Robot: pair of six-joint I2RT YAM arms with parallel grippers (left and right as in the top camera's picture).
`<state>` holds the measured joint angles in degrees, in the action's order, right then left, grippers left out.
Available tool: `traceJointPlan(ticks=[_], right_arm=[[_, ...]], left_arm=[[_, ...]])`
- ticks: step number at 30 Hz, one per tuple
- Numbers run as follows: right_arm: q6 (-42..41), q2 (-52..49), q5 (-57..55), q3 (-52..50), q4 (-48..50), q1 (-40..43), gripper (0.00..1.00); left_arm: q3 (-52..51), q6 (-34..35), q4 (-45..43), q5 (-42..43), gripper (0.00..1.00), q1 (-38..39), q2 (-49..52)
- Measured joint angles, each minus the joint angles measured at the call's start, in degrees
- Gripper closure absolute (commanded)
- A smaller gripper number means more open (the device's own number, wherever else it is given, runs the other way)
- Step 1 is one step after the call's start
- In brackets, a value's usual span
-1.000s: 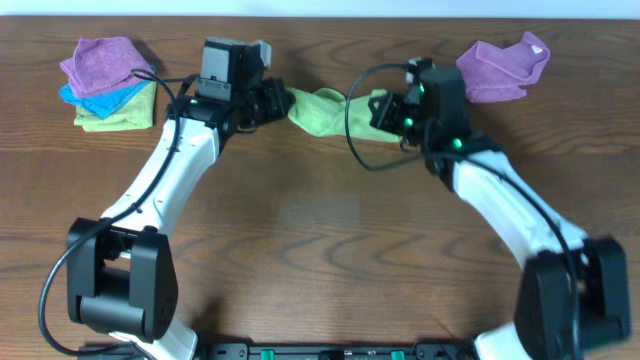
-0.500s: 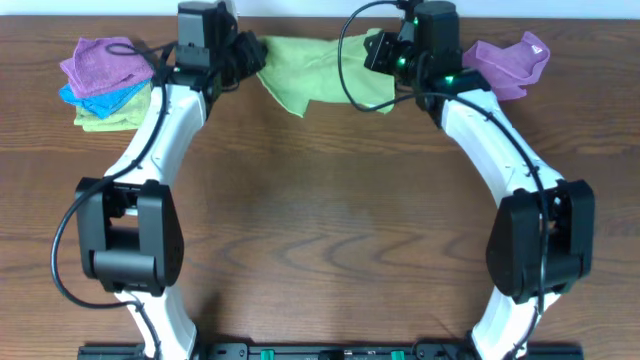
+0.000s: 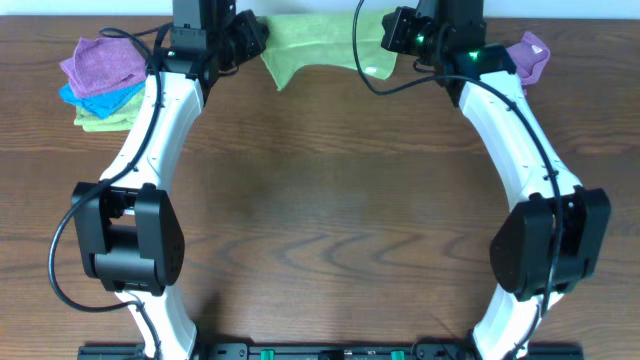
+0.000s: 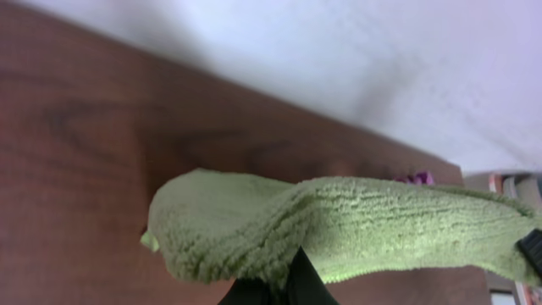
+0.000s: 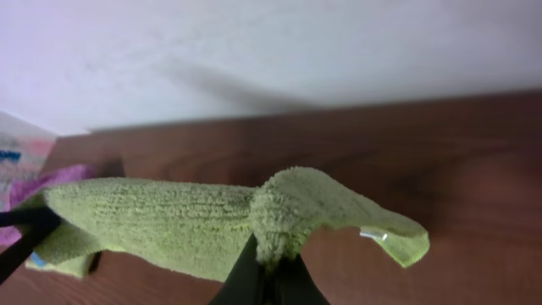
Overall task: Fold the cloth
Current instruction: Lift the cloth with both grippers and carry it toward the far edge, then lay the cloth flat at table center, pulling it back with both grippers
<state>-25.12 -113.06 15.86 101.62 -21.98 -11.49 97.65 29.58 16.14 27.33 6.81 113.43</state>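
Aloft, green cloth (image 3: pixel 320 38) pinched between left claw (image 3: pixel 258 42), right claw (image 3: pixel 386 34)

My end effector (image 5: pixel 270 264) pinches the green cloth (image 5: pixel 161 222) at a bunched ridge. The cloth stretches away to the left over the brown worktop (image 5: pixel 474 144); a white tag (image 5: pixel 373 235) shows on its right corner. Behind stands a white wall (image 5: pixel 254 51).

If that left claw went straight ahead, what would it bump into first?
Beyond the green cloth it grips, probably the wooden table near its far edge, then the white wall; depth is unclear.
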Motion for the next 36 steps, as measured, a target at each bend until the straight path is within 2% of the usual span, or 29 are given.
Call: traceJointPlan(ticks=[6, 25, 31, 36], right_arm=[[2.3, 0.0, 0.1, 0.2, -8.8, 0.0, 0.99], [7.3, 1.1, -1.6, 0.4, -35.1, -2.3, 0.98], [9.3, 2.1, -4.0, 0.4, -41.2, -2.4, 0.98], [10.5, 5.6, -4.2, -3.0, -40.3, -2.4, 0.98]], left_arm=[[0.0, -2.1, 8.0, 2.2, 0.94, 0.0, 0.0], [0.0, -14.8, 37.1, 5.2, 0.94, 1.6, -1.3], [-0.1, -16.4, 40.7, 5.3, 0.94, 4.2, -1.3], [-5.6, -16.6, 41.0, 5.6, 0.94, 4.2, -2.0]])
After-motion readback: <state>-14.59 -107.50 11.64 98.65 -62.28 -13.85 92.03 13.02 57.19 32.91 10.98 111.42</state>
